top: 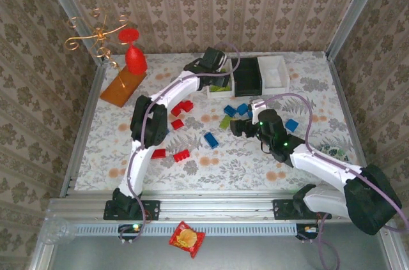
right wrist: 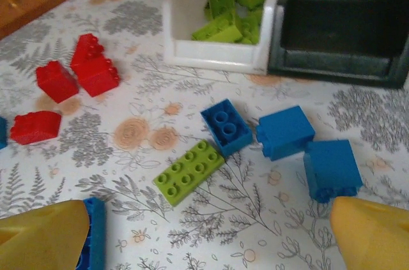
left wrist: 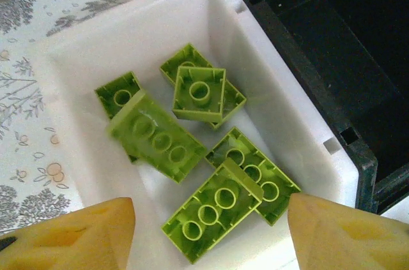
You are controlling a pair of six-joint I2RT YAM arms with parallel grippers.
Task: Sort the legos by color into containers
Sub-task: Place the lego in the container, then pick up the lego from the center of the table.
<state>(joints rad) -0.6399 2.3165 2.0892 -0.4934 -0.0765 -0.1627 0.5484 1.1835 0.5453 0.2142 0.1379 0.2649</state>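
Red legos (right wrist: pixel 96 69) lie loose on the flowered table (top: pixel 115 155) to your left, waiting their turn by the look of it. Your right gripper (right wrist: pixel 208 235) hangs low over the middle of the table, fingers spread wide with nothing between them and 1 blue brick (right wrist: pixel 94 235) just beside a finger. I judge it is placed to choose between the stray lime brick (right wrist: pixel 190 172) and the 3 blue legos (right wrist: pixel 285 131) just beyond. Farther on, your left gripper (left wrist: pixel 211 235) hovers above the left white bin (left wrist: pixel 77 66), fingers parted and holding nothing, which suits a drop there. That bin holds about 6 lime legos (left wrist: pixel 199 94), heaped, with 1 tilted. The black bin (left wrist: pixel 319 27) touching it looks bare, and so does the far white bin (top: pixel 275 72).
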